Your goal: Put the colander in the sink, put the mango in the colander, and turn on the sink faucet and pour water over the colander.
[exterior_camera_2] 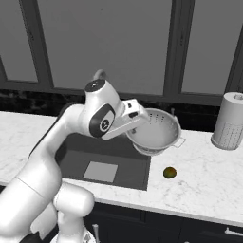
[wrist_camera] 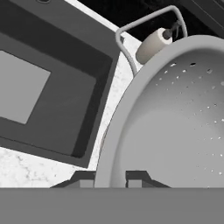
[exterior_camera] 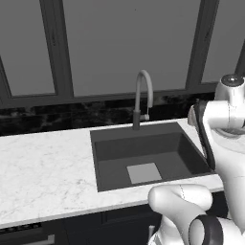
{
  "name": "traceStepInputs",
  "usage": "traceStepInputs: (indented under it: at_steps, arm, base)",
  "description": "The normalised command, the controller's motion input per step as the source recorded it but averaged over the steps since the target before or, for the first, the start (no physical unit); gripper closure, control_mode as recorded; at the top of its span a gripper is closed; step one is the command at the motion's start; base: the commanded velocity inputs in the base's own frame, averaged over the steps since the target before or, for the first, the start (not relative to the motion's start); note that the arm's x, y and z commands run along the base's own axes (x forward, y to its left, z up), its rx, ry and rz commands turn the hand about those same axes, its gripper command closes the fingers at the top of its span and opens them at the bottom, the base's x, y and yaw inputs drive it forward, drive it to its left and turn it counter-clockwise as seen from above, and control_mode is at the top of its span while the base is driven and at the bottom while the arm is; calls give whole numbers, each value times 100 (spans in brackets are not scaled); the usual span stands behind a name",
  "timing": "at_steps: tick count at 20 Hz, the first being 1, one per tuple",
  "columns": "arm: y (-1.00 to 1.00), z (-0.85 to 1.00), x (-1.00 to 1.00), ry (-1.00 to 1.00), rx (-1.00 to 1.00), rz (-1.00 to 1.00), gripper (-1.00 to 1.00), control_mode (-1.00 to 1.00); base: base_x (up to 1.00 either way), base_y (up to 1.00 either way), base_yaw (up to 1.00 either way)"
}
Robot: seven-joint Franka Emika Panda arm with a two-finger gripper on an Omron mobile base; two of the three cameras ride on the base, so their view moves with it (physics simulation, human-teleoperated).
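My gripper (exterior_camera_2: 137,126) is shut on the rim of the colander (exterior_camera_2: 155,130), a white-grey perforated bowl held tilted in the air just right of the sink (exterior_camera_2: 128,163). In the hand view the colander (wrist_camera: 175,127) is very close, with my fingertips (wrist_camera: 136,178) clamped either side of its rim and its wire handle at the top. The mango (exterior_camera_2: 169,172), small and yellow-green, lies on the marble counter below the colander, right of the sink. The dark sink (exterior_camera: 143,158) holds nothing but its pale drain plate (exterior_camera: 143,172). The grey gooseneck sink faucet (exterior_camera: 142,95) stands behind it. No water runs.
A pale perforated cylinder (exterior_camera_2: 230,121) stands at the back right of the counter. A small white bottle (wrist_camera: 153,43) sits just past the colander's rim. Dark windows and a black backsplash close off the back; white marble counter (exterior_camera: 43,167) stretches left of the sink.
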Motion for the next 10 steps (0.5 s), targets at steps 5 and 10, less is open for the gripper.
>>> traceStepInputs:
  at_steps: [5,10]
  arm:
    - [56,7,-18,7,0,11,100,-100]
    - [59,0,-4,5,0,15,100,-100]
  base:
    - [0,0,0]
    - [0,0,0]
